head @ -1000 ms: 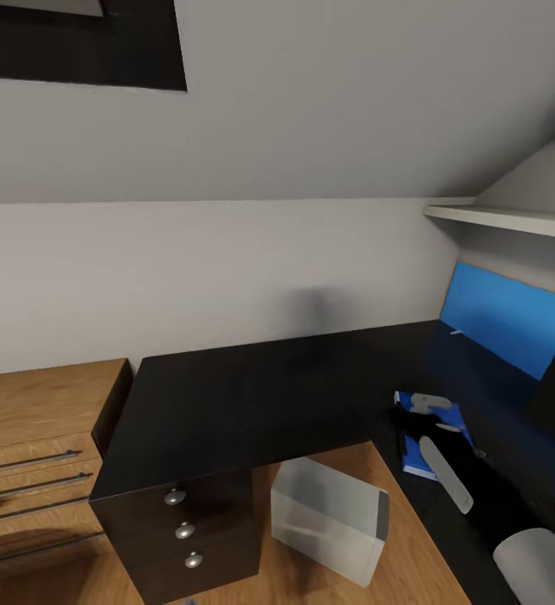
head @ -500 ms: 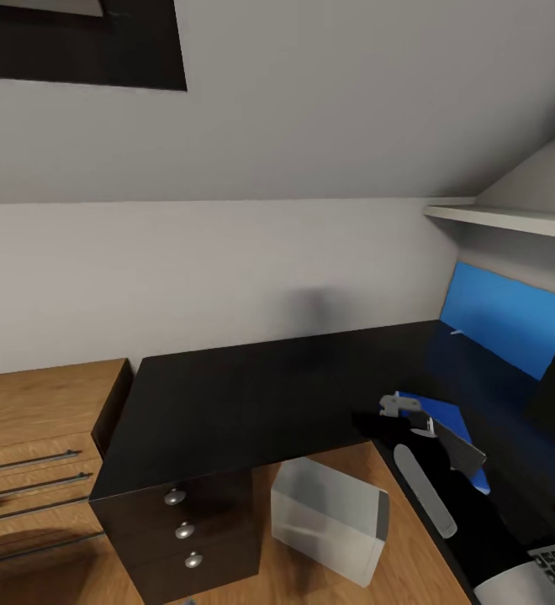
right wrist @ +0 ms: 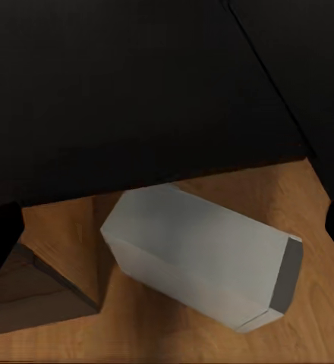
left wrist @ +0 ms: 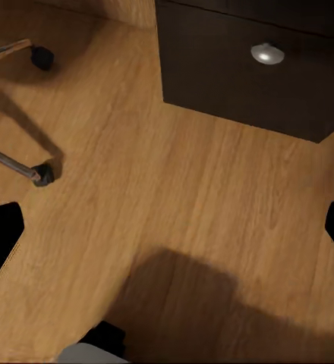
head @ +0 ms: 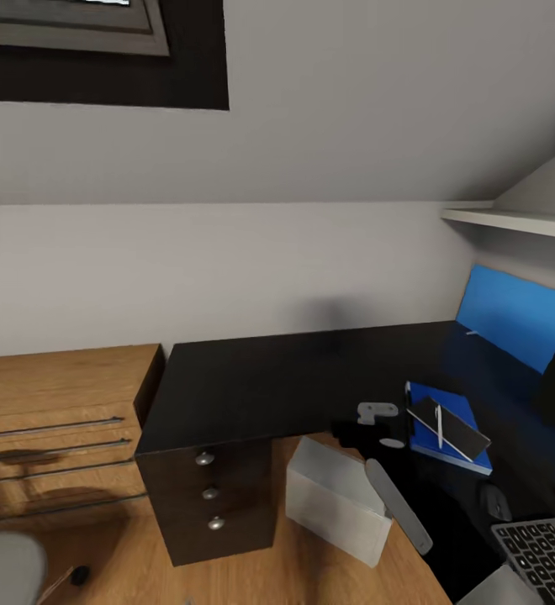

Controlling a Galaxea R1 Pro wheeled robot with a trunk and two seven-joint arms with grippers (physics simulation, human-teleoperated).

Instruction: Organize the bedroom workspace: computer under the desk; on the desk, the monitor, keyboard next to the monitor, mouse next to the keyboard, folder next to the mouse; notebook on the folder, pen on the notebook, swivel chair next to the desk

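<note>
From the head view I am looking down on the desk [head: 261, 378], its glossy black top running across the middle of the frame and turning down the right side. The folder [head: 460, 444] is lying flat on that right wing, at right of centre, with the notebook [head: 458, 430] stacked on it and the pen [head: 440, 426] resting across the notebook. The right gripper [head: 378, 423] is hanging just left of the folder, holding nothing; its fingers are showing spread at the edges of the right wrist view, so I am reporting it released. The left gripper's fingers [left wrist: 1, 235] are likewise sitting wide apart over bare plank floor [left wrist: 174, 197]. The computer [head: 338, 501] is lying on the floor in the desk's inner corner, beside the drawer unit [head: 210, 496]. The mouse [head: 495, 502] and keyboard [head: 547, 559] are sitting at lower right. The swivel chair [head: 4, 567] is showing at lower left.
</note>
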